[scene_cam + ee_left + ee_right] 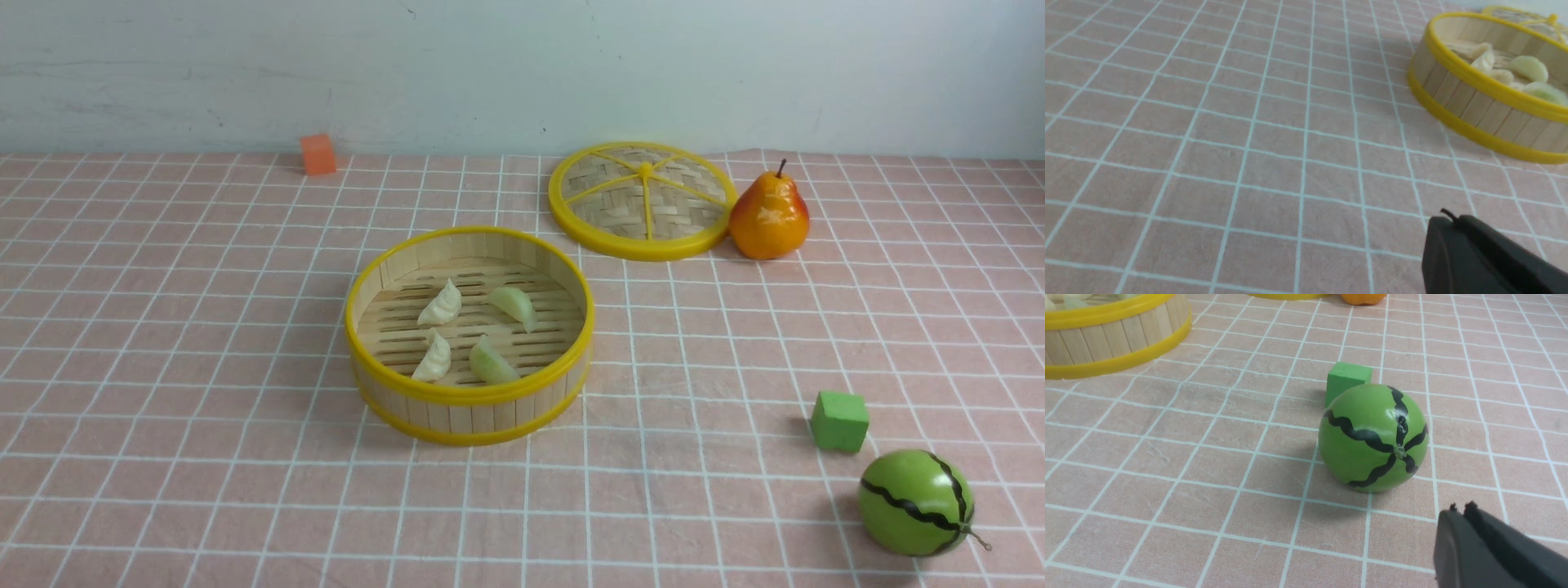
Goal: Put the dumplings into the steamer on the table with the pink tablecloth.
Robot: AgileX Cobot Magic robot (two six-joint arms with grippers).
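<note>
The steamer [469, 400] stands on the pink tablecloth [163, 327] at the middle of the table. Inside it lie two cream-white dumplings [441, 304] [433, 359] and two pale green dumplings [514, 306] [490, 362]. The steamer also shows in the left wrist view [1457, 98], with dumplings [1529, 67] in it, and in the right wrist view [1106, 339]. Neither arm shows in the front view. My left gripper [1447, 222] is shut and empty above bare cloth, well apart from the steamer. My right gripper [1459, 510] is shut and empty, near the toy watermelon.
The flat woven lid [641, 200] lies behind the steamer on the right, with a pear [769, 216] touching it. A green cube [839, 420] and a toy watermelon [916, 502] sit at the front right. An orange cube [317, 154] stands at the back left.
</note>
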